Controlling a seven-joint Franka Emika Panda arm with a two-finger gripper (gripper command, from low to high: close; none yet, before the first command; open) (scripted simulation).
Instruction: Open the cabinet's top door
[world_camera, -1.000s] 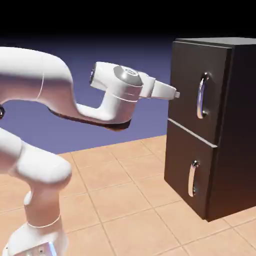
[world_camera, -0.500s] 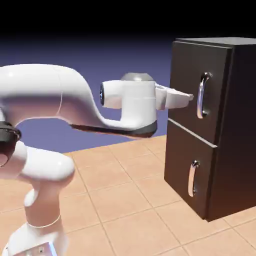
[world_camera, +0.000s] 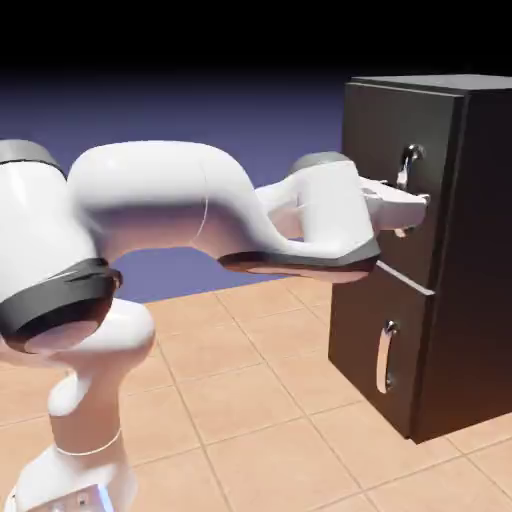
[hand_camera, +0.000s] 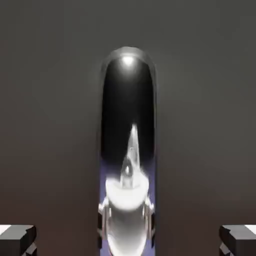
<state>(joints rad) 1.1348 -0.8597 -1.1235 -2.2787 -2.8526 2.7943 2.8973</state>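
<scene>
The cabinet (world_camera: 475, 250) is a tall dark box at the exterior view's right. Its top door (world_camera: 375, 130) lies flush with the front and carries a curved silver handle (world_camera: 408, 158). My gripper (world_camera: 420, 200) reaches level into that handle at mid-height, its fingers around the bar. In the hand view the handle (hand_camera: 128, 125) runs upright down the middle of the dark door (hand_camera: 50, 100). The two grey fingertips (hand_camera: 17, 239) stand far out at the bottom corners, with clear gaps to the bar on both sides. The jaws look open.
Below the top door sits the shorter lower panel (world_camera: 360, 340) with its own small silver handle (world_camera: 384, 357). The cabinet stands on a tan tiled floor (world_camera: 250, 400). My arm's white links (world_camera: 160, 210) stretch across from the left.
The arm has stretched to the right toward the cabinet. The gripper has travelled from open air short of the door to the top handle, now straddling the bar.
</scene>
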